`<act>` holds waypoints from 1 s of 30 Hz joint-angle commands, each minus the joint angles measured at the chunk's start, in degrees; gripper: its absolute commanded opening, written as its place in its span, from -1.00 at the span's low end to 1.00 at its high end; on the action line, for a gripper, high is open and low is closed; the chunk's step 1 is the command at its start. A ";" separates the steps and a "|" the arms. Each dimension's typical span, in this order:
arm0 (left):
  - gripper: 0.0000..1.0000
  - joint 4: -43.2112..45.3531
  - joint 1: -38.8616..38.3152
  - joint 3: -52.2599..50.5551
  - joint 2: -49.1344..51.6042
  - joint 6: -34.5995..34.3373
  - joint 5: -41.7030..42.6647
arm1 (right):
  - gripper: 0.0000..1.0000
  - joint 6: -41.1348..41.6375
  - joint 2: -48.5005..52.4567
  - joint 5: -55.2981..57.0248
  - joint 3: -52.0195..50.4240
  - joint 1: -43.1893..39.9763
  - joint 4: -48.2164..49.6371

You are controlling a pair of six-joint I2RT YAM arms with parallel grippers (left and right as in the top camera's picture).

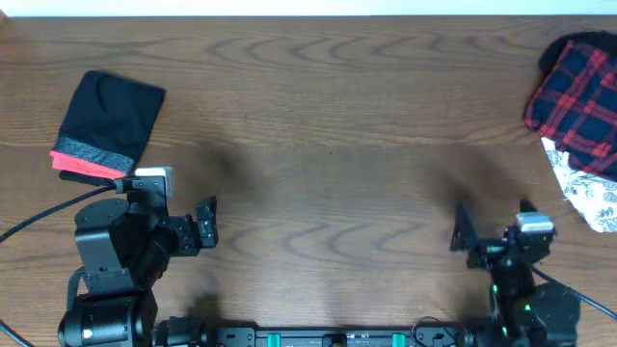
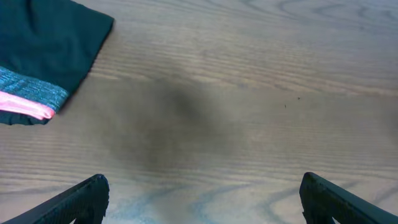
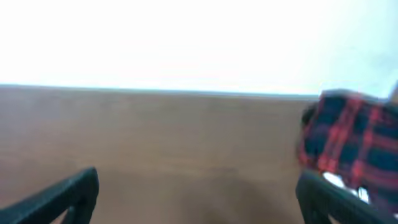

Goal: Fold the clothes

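While the black trousers [image 1: 106, 120] lie folded on the worktop [image 1: 328, 116], ahead and left of the left fingers [image 2: 81, 200] and well apart from the right fingers [image 3: 68, 196], both pairs stand spread wide, holding and touching nothing.

This appears to be a robotics lab or test bench. Two black robot arms, the left arm [image 1: 116, 260] and the right arm [image 1: 525, 280], are mounted at the near edge of a wood-grain table [image 1: 328, 116]. A black cable [image 1: 39, 220] trails off to the left, and a base rail [image 1: 318, 337] with small green lights runs between the arms. Beyond the table's far edge is a plain white surface [image 3: 186, 43]. Garments lie like test props near the far corners: black trousers [image 1: 111, 120], a plaid garment [image 1: 578, 92] and a floral cloth [image 1: 593, 198].
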 commanded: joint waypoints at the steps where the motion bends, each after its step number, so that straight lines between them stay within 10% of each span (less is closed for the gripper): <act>1: 0.96 0.00 -0.22 -0.22 0.00 1.20 0.13 | 0.99 -5.79 -0.46 -0.61 -6.60 1.09 11.37; 5: 0.96 0.00 -0.22 -0.22 0.00 1.18 0.13 | 0.99 -7.76 -0.46 -0.57 -15.41 1.29 24.85; 30: 0.96 0.00 -0.22 -0.22 0.00 1.20 0.13 | 0.99 -7.72 -0.09 0.09 -15.96 1.92 14.69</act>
